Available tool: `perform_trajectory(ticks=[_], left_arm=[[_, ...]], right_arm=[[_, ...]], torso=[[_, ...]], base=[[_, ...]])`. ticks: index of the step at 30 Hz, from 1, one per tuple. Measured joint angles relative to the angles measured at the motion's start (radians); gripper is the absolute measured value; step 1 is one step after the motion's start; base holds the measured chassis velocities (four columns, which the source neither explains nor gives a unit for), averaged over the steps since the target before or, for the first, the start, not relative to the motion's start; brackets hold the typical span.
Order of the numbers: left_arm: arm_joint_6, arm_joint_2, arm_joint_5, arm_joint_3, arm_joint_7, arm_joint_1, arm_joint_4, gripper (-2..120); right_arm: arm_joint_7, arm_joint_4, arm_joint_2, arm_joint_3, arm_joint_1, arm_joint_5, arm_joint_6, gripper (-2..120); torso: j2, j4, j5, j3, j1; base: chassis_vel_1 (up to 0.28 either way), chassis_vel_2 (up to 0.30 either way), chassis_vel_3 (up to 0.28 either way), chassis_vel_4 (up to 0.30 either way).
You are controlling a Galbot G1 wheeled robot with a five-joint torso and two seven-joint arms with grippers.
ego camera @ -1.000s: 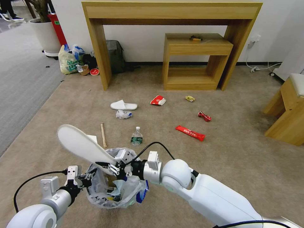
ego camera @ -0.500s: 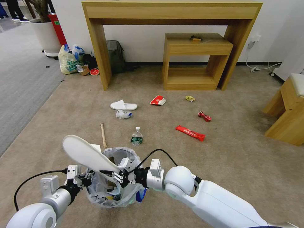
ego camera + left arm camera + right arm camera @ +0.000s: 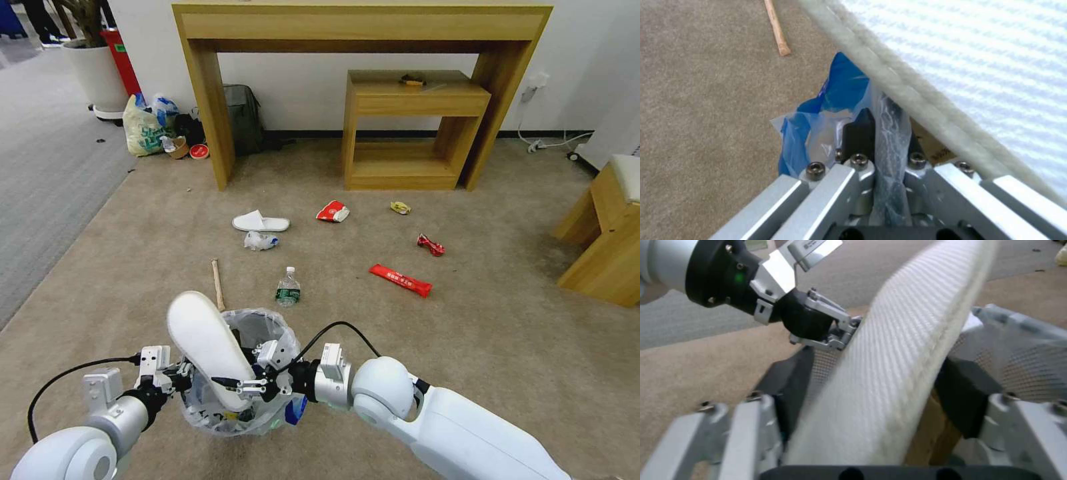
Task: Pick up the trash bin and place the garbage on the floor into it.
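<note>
On the beige floor [image 3: 507, 347] ahead I count what's left to collect: second slipper [image 3: 261, 222], plastic bag, three red wrappers, yellow wrapper, bottle [image 3: 288, 287], stick [image 3: 217, 285].

Trash bin [image 3: 243, 373] sits low centre, off the carpet, hanging from my left gripper [image 3: 179, 376], clamped tight on the rim and liner.

White slipper [image 3: 207, 347] is over the bin mouth, heel end down inside, toe sticking up and left. Right gripper [image 3: 248, 385] is releasing its lower end, pads opening around the sole.

Risk, my read: slipper is longer than the bin is wide, so it may wedge across the rim or tip out on release. It's also touching the left gripper, so a push could drag the liner loose.

Left wrist view shows the bag film pinched between the fingers [image 3: 860, 133]; head view hides that. Right wrist view shows cardboard already in the bin.
</note>
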Motion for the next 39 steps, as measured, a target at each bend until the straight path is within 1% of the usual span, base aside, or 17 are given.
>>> perform_trajectory(ticks=[2,3,4,6,7,10,21,26,30,31,32,34,36,37,38,39], left_arm=[[0.000,0.000,0.000,0.000,0.000,0.000,0.000,0],[0.000,0.001,0.000,0.000,0.001,-0.001,0.000,0],[0.000,0.001,0.000,0.000,0.001,-0.001,0.000,0],[0.000,0.001,0.000,0.001,0.001,-0.002,0.000,0],[0.000,0.001,0.000,0.002,0.001,-0.004,0.000,0],[0.000,0.001,0.000,0.005,0.001,-0.006,0.001,0],[0.000,-0.001,0.000,0.004,0.001,-0.009,0.002,0],[0.000,-0.007,0.000,0.003,0.001,-0.010,0.004,0],[0.000,-0.028,0.004,-0.001,0.000,-0.011,0.006,0],[0.000,-0.033,-0.001,-0.007,-0.001,-0.010,0.000,0],[0.000,-0.033,-0.001,-0.007,-0.001,-0.010,0.000,0],[0.000,-0.027,-0.006,-0.016,-0.006,-0.001,-0.009,0],[0.000,-0.023,-0.007,-0.018,-0.008,0.000,-0.009,0],[0.000,-0.022,-0.007,-0.021,-0.010,0.002,-0.008,0],[0.000,-0.022,-0.007,-0.021,-0.010,0.002,-0.007,0],[0.000,-0.022,-0.007,-0.024,-0.011,0.002,-0.002,0]], right_arm=[[0.002,0.004,-0.006,0.007,0.000,0.000,0.001,76],[0.003,0.006,-0.013,0.012,-0.002,0.000,0.001,82],[0.003,0.006,-0.013,0.012,-0.002,0.000,0.001,82],[0.003,0.008,-0.023,0.017,-0.007,-0.001,0.003,91],[0.003,0.012,-0.028,0.021,-0.009,-0.005,0.005,96],[0.003,0.020,-0.031,0.023,-0.011,-0.006,0.005,100],[0.006,0.017,-0.023,0.034,-0.005,-0.019,0.010,100],[0.018,0.038,-0.025,0.069,-0.001,0.002,0.004,100],[0.031,0.065,-0.033,0.114,-0.009,0.026,-0.008,100],[0.041,0.080,-0.037,0.145,-0.020,0.038,-0.014,100],[0.041,0.080,-0.037,0.145,-0.020,0.038,-0.014,100],[0.078,0.096,-0.043,0.202,-0.039,0.062,-0.020,100],[0.091,0.097,-0.045,0.217,-0.044,0.067,-0.020,100],[0.121,0.098,-0.049,0.239,-0.050,0.076,-0.022,100],[0.129,0.098,-0.050,0.243,-0.051,0.079,-0.022,100],[0.165,0.099,-0.057,0.274,-0.063,0.097,-0.031,100]], torso=[[0.000,0.0000,0.0000,0.000,0.000],[0.000,0.0000,0.0000,0.000,0.000],[0.000,0.0000,0.0000,0.000,0.000],[0.000,-0.0001,0.0000,0.000,0.000],[0.000,-0.0001,0.0000,0.000,0.000],[0.000,0.0000,0.0000,0.000,0.000],[0.000,0.0000,0.0000,0.000,0.000],[0.000,0.0000,0.0000,0.000,0.000],[0.000,0.0000,-0.0001,0.000,0.000],[0.000,0.0000,-0.0001,0.000,0.000],[0.000,0.0000,-0.0001,0.000,0.000],[0.000,-0.0001,0.0000,0.000,0.000],[0.000,-0.0001,0.0001,0.000,0.000],[0.000,0.0000,0.0000,0.000,0.000],[0.000,0.0000,0.0000,0.000,0.000],[0.000,0.0001,0.0000,0.000,0.000]], base=[[0.000,0.000,0.000,0.000],[0.000,0.000,0.000,0.000],[0.000,0.000,0.000,0.000],[0.000,0.000,0.000,0.000],[0.000,0.000,0.000,0.000],[0.000,0.000,0.000,0.000],[0.000,0.000,0.000,0.000],[0.000,0.000,0.000,0.000],[0.000,0.000,0.000,0.000],[0.000,0.000,0.000,0.000],[0.000,0.000,0.000,0.000],[0.000,0.000,0.000,0.000],[0.000,0.000,0.000,0.000],[0.000,0.000,0.000,0.000],[0.000,0.000,0.000,0.000],[0.000,0.000,0.000,0.000]])
